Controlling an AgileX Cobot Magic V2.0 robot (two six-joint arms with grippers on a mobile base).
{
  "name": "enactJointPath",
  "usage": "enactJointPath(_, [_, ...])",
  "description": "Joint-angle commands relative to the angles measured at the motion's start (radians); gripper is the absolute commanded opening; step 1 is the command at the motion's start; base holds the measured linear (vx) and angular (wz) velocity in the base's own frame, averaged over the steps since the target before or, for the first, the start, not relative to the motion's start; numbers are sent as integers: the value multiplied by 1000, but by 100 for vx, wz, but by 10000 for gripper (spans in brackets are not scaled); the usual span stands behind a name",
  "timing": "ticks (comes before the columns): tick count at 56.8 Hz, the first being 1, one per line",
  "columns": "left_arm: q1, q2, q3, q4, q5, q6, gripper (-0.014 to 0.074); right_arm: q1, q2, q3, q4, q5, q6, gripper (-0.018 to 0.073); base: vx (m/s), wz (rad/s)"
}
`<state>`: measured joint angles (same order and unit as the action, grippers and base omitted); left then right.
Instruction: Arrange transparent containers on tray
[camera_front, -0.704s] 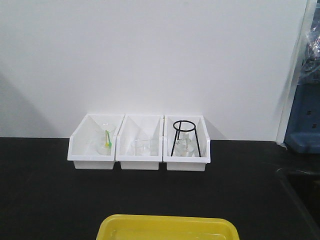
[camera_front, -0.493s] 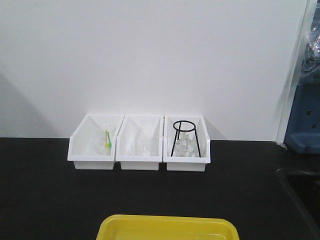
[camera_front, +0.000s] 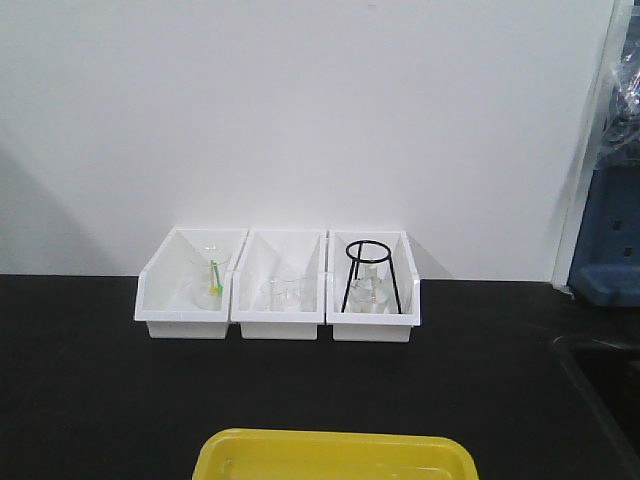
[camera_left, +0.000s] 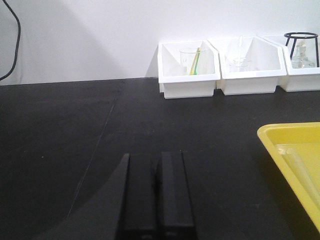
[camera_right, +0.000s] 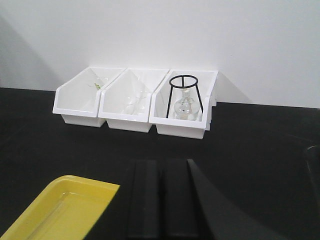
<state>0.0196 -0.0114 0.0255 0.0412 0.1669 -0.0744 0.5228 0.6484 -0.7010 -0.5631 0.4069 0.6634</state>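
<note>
Both end effectors, left (camera_left: 156, 192) and right (camera_right: 161, 200), closed and empty above the bench (camera_front: 100, 400); tray (camera_front: 335, 455) nearby.

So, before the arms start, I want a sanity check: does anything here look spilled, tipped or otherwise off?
Nothing stands out. The three white bins sit in a straight row against the wall, glassware inside them upright, and the yellow tray lies flat on the black table. No spill shows.

Bright even light, soft shadows on wall (camera_front: 60, 200), front view grainy, wrist pics sharper, no glare
</note>
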Motion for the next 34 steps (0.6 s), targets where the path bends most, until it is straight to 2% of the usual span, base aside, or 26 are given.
enactJointPath(1, [-2,-13,38,2,-80,-10,-8,-3,-1,-27,-23,-78,-9,-11,0,0])
enactJointPath(28, [-2,-13,38,2,-80,-10,-8,-3,-1,-26,-23,-74,-10,-11,0,0])
enactJointPath(34, [-2,-13,38,2,-80,-10,-8,-22,-1,-16,-3,-72,-79,-11,0,0])
